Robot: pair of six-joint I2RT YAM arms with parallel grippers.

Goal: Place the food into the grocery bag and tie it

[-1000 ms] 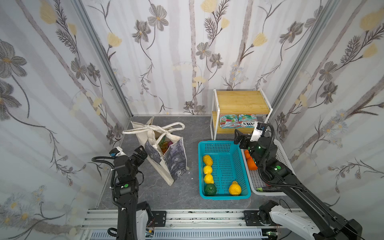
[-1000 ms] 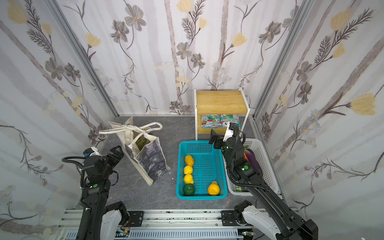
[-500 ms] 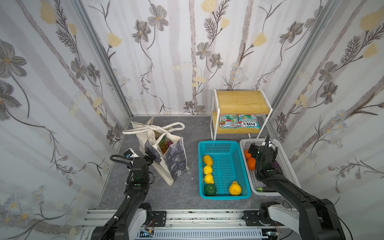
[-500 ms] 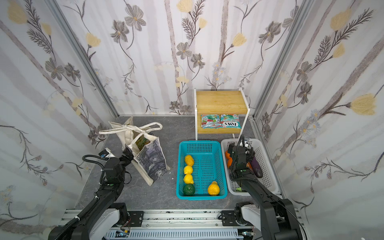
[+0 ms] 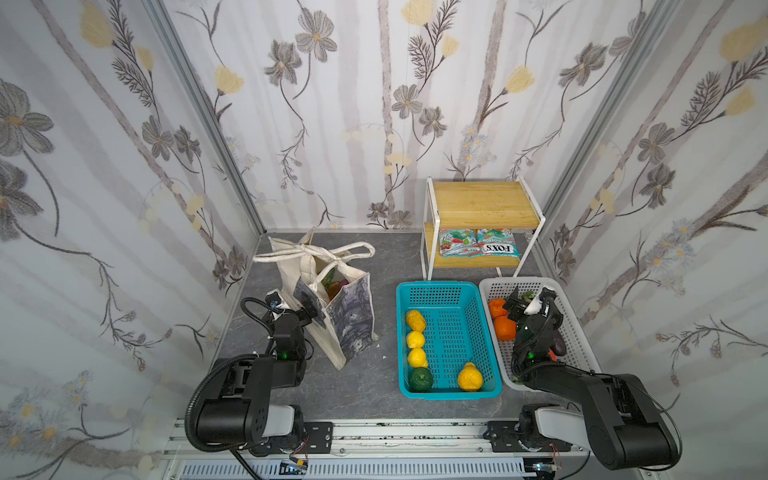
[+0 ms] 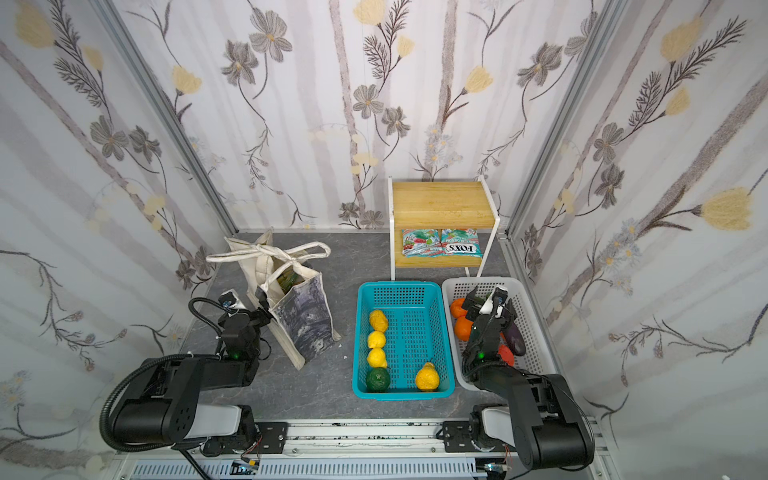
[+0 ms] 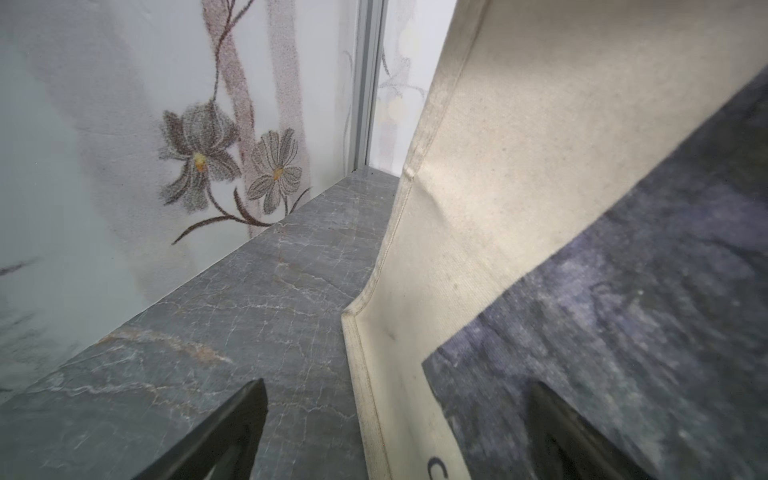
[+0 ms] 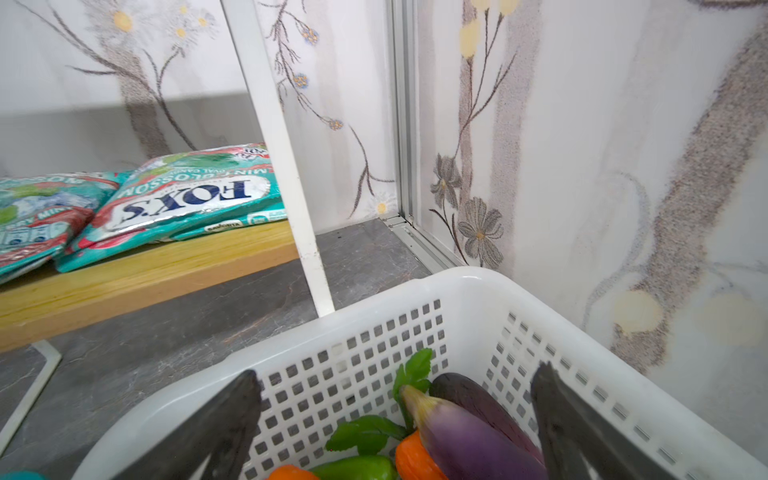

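Observation:
The cream grocery bag (image 5: 332, 316) (image 6: 299, 324) stands upright at the left. Colourful food (image 5: 331, 282) shows in its mouth, and its handles (image 5: 309, 251) are bunched together above it. My left gripper (image 5: 300, 308) (image 7: 398, 383) is open and low on the floor, against the bag's left side panel (image 7: 498, 208). My right gripper (image 5: 530, 296) (image 8: 399, 370) hangs open and empty over the white basket (image 5: 577, 345) (image 8: 457, 299). That basket holds oranges (image 5: 500, 326), a purple eggplant (image 8: 469, 440) and a green pepper (image 8: 357, 468). FOX'S packets (image 5: 478, 248) (image 8: 178, 195) lie on the lower shelf.
A teal basket (image 5: 478, 316) between the bag and the white basket holds three yellow fruits (image 5: 414, 338) in a row, a green one (image 5: 419, 378) and another yellow one (image 5: 469, 376). The wooden shelf (image 5: 482, 203) with white legs (image 8: 291, 187) stands at the back. Walls close in on three sides.
Both arms have folded back and down toward the front rail. The right gripper dropped from the shelf's edge to over the white basket, and the left came low beside the bag. Both stayed open.

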